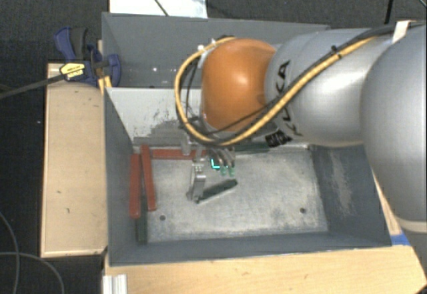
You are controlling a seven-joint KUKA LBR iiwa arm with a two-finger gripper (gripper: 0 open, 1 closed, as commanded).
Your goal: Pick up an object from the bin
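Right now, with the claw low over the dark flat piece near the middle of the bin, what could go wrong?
1. The dark flat piece looks thin and lies slanted under the claw; it might slide away instead of lifting.
2. The claw is low over the bin floor, so going lower could scrape the metal.
3. The red bar lies close by, toward the view's left; a sideways move may knock it.

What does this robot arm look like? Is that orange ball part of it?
Yes. The arm is a thick, rounded tube of silver-grey metal with black KUKA lettering. Its wrist wears a smooth orange dome cover, looped by yellow and black cables. Below it sits a small metal gripper with a green light.
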